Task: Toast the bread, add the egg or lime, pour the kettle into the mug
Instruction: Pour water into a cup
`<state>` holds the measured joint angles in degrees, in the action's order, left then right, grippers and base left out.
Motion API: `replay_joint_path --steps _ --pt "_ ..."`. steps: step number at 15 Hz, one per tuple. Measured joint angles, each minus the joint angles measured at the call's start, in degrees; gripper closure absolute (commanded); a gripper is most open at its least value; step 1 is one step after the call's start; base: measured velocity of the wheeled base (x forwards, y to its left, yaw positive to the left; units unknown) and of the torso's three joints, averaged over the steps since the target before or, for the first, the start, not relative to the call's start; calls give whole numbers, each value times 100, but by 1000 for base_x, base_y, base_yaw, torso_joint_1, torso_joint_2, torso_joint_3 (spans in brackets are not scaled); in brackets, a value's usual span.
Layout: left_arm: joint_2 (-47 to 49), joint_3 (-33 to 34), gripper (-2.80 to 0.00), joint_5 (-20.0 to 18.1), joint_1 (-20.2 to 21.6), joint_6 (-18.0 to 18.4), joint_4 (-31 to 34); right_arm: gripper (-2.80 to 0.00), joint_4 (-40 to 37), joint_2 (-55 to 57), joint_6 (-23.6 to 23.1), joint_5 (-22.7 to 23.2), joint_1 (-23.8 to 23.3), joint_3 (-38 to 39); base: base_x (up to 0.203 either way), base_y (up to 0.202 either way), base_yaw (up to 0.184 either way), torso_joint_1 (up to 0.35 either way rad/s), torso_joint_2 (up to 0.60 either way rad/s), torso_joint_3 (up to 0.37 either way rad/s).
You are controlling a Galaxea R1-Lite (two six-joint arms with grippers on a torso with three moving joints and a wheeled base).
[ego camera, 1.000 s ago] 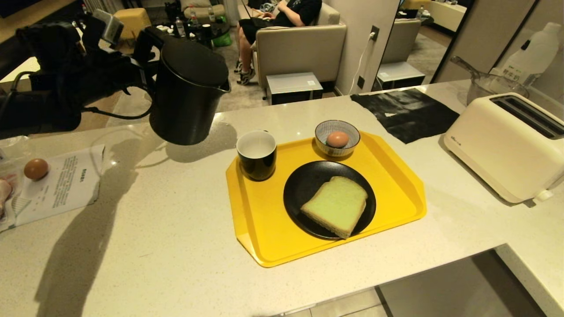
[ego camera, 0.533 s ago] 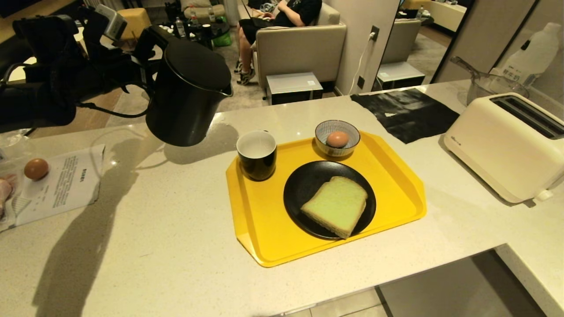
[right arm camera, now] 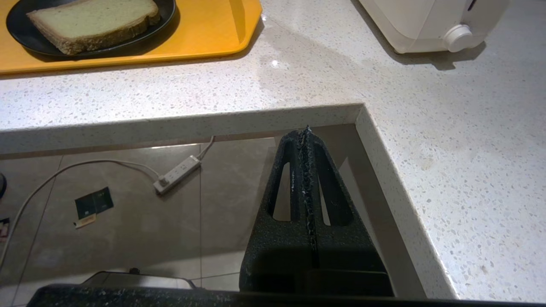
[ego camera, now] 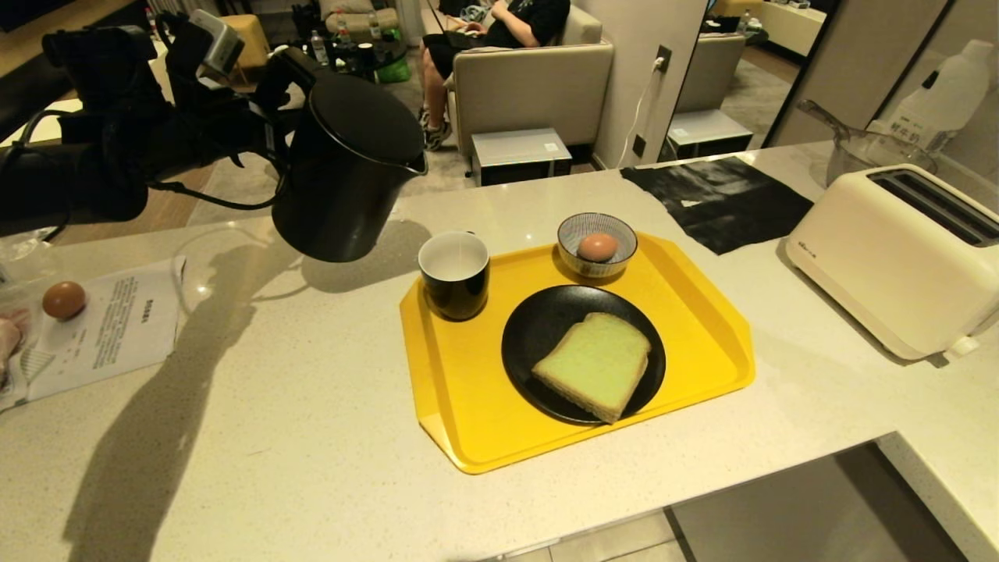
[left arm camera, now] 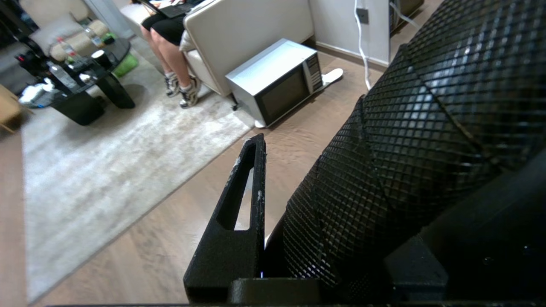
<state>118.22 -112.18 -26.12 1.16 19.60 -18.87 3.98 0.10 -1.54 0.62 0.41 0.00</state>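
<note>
Since a sec ago the kettle point(ego camera: 349, 168) has swung toward the mug point(ego camera: 455, 273), its spout now closer to the rim but short of it. I've got the left gripper point(ego camera: 269, 117) clamped on the kettle's handle, kettle off the counter point(ego camera: 312, 406) and tipped slightly toward 3 o'clock. Mug sits at the kettle's 4 o'clock, on the yellow tray point(ego camera: 702, 312).

Right gripper point(right arm camera: 308, 140) is parked higher than the counter, just past its edge, fingers pressed together, nothing in them.

Progress, my read: bread point(ego camera: 595, 364) lies on the black plate point(ego camera: 531, 328), toaster point(ego camera: 897, 257) slots look empty, so toasting seems done. Egg point(ego camera: 598, 247) is in the striped bowl point(ego camera: 581, 226) at the plate's 12 o'clock. Pour not yet started; mug looks empty.

Count: 1 kettle, 1 mug, 1 bread slice, 1 plate, 1 bowl, 1 tray, 1 toaster, 2 eggs; the second egg point(ego camera: 64, 300) rests on a paper sheet point(ego camera: 125, 320) at the far 9 o'clock.
</note>
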Motion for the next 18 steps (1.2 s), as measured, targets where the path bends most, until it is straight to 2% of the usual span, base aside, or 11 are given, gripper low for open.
replay_joint_path --steps 4,12,18 --pt "-61 -2 0 1 -37 404 339 0 1 0 -1 -4 0 0 0 0 0 0 0 0" --pt "-176 -9 0 173 -247 694 455 0 1 0 0 -3 0 0 0 0 0 0 0 0" --pt "-148 -4 0 251 -283 1214 874 0 3 0 0 -5 0 0 0 0 0 0 0 0"
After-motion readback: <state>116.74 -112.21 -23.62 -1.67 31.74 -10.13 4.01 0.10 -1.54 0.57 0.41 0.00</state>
